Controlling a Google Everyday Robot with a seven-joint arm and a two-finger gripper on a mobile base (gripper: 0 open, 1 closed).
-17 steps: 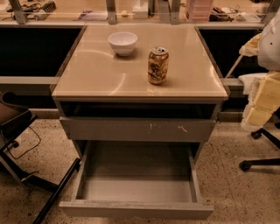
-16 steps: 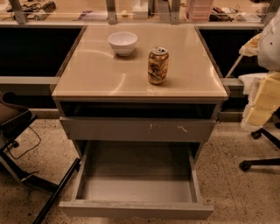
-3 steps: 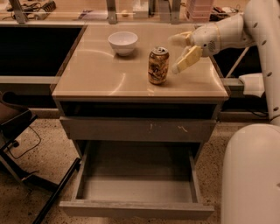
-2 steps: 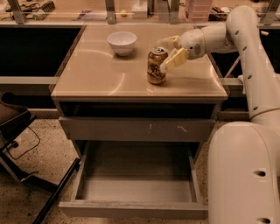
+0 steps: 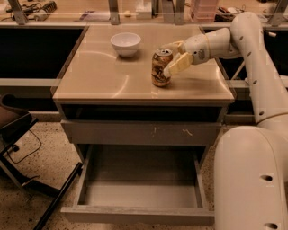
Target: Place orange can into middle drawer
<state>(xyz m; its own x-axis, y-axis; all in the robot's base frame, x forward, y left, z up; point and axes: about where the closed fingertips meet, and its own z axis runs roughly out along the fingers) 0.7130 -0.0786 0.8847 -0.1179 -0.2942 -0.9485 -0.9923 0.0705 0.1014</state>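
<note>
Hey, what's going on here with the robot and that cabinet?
The robot's arm reaches in from the right, and its hand is at the upper part of the orange can. The can stands upright on the cabinet top, to the right of a white bowl, and is not yet lifted. Below, the middle drawer is pulled open, its grey inside showing, ready to take the can.

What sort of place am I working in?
Probably an office or lab workspace: a drawer cabinet, an office chair at left, cluttered benches behind. The gripper is at the orange can on top.
</note>
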